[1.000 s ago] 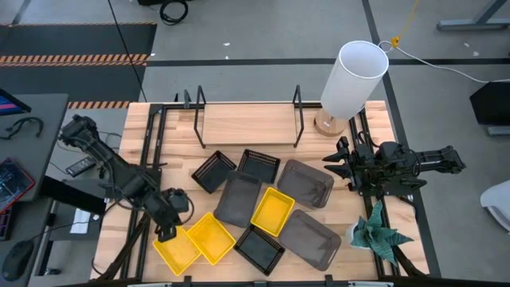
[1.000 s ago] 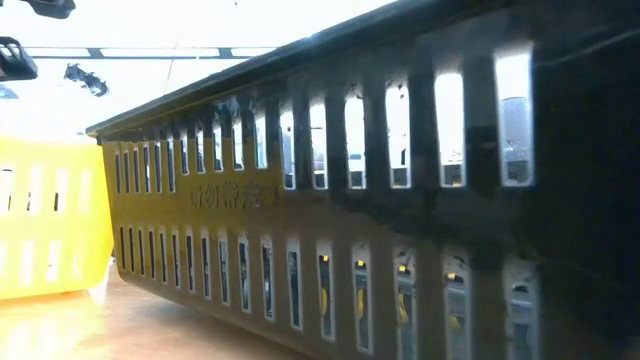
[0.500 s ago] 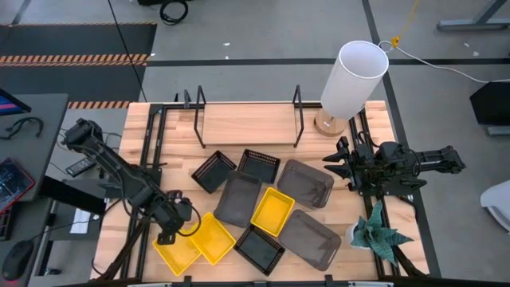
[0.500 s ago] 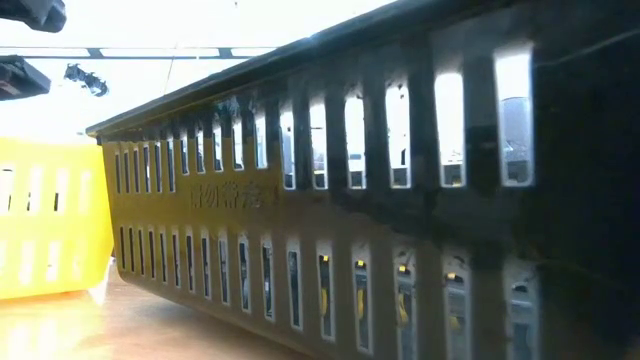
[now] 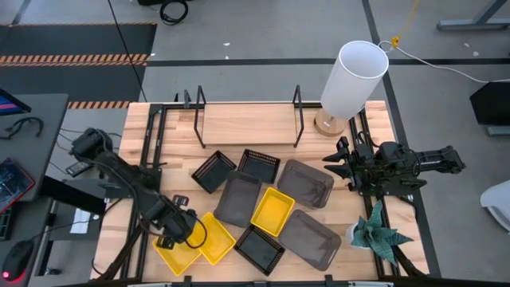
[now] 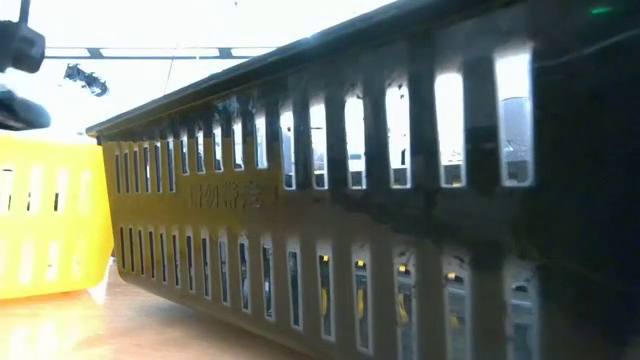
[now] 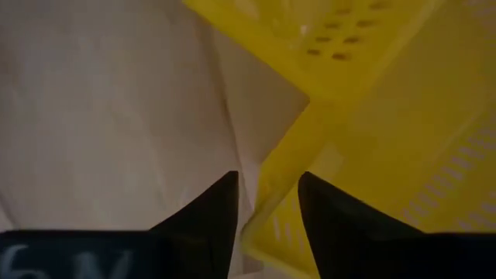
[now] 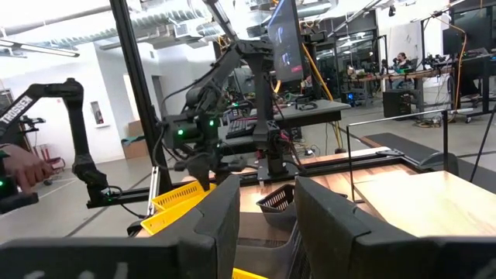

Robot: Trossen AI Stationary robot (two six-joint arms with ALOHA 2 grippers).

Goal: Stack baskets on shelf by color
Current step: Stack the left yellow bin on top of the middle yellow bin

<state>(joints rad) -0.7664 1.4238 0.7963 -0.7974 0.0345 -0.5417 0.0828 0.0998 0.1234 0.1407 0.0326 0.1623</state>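
High view shows our left gripper (image 5: 170, 232), fingers a little apart and holding nothing, over the yellow basket (image 5: 177, 253) at seven o'clock, straddling its wall so we can grab it.

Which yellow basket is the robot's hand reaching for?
The corner yellow basket, under the left gripper. Its neighbour overlaps it; the third sits mid-table.
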